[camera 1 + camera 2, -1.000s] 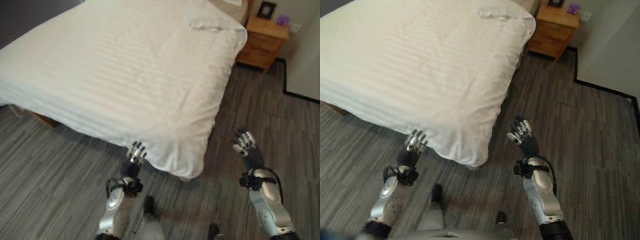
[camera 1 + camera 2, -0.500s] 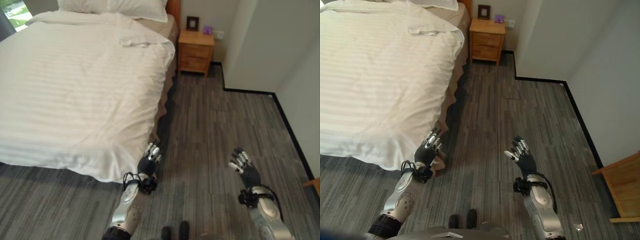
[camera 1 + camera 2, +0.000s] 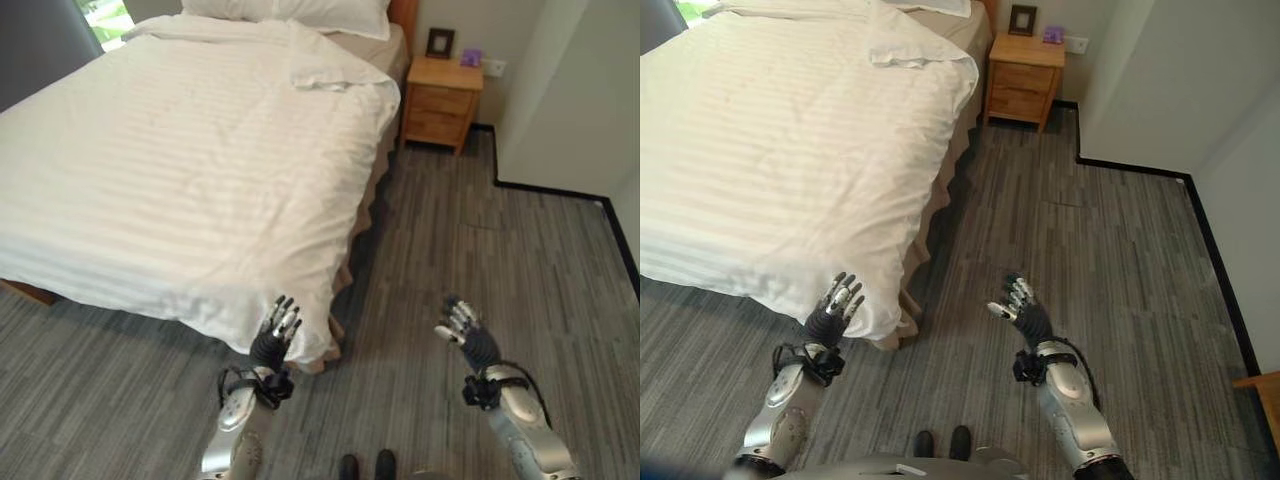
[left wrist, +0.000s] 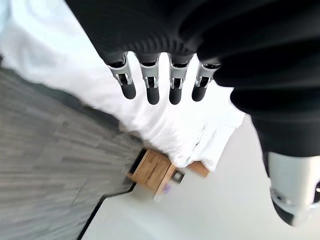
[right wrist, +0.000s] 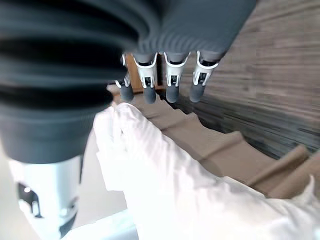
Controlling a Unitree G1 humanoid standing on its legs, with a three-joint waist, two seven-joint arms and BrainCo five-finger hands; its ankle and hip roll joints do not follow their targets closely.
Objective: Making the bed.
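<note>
Grey plank floor [image 3: 450,260], white bed [image 3: 180,170], left hand [image 3: 277,330], right hand [image 3: 462,330], both empty.

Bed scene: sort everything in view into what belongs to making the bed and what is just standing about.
Belongs to the job:
white duvet
pillows at the head
folded-back duvet corner
brown bed skirt
left hand, open by the near corner
right hand, open over the floor

Standing about:
wooden nightstand
picture frame
small purple thing

left robot hand [image 4: 165,45] open, white duvet [image 4: 150,120], nightstand [image 4: 152,171]
</note>
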